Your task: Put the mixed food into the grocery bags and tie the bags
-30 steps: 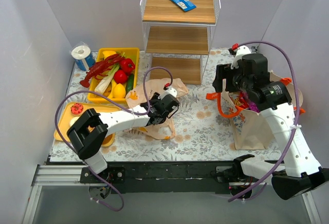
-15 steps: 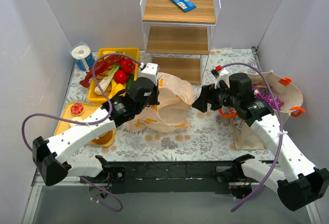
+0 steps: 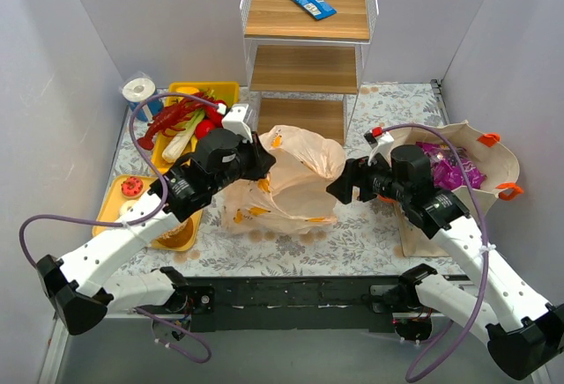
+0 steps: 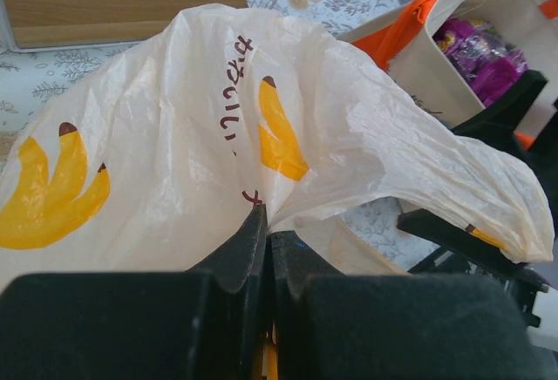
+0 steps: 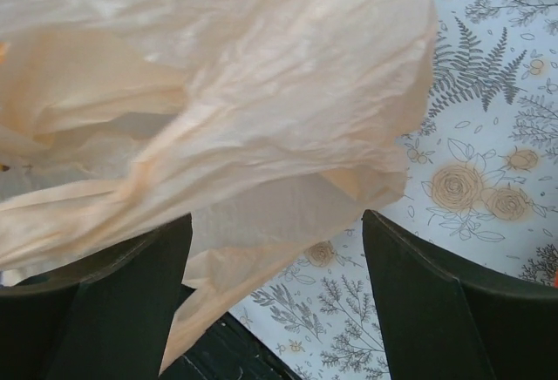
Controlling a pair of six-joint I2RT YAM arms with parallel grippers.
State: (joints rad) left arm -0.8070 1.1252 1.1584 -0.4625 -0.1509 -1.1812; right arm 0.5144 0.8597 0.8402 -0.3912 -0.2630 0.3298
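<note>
The thin peach plastic bag (image 3: 286, 181) with orange prints is lifted and stretched in the table's middle. My left gripper (image 3: 261, 160) is shut on its left rim; the pinched film shows in the left wrist view (image 4: 261, 136). My right gripper (image 3: 342, 187) is open at the bag's right edge, with the bag's film (image 5: 227, 92) hanging between its fingers (image 5: 427, 293). The beige tote (image 3: 458, 181) with orange handles stands at the right, with purple snack packets (image 3: 451, 169) inside; it also shows in the left wrist view (image 4: 453, 57).
A yellow bin (image 3: 189, 129) of toy vegetables stands at the back left, beside a white paper roll (image 3: 139, 93). A yellow tray (image 3: 132, 203) lies at the front left. A wire shelf unit (image 3: 307, 49) stands at the back with a blue packet (image 3: 310, 0) on top.
My left gripper has lifted the peach bag up, spreading it open. My right arm has left the tote and moved left and down to the bag's right edge.
</note>
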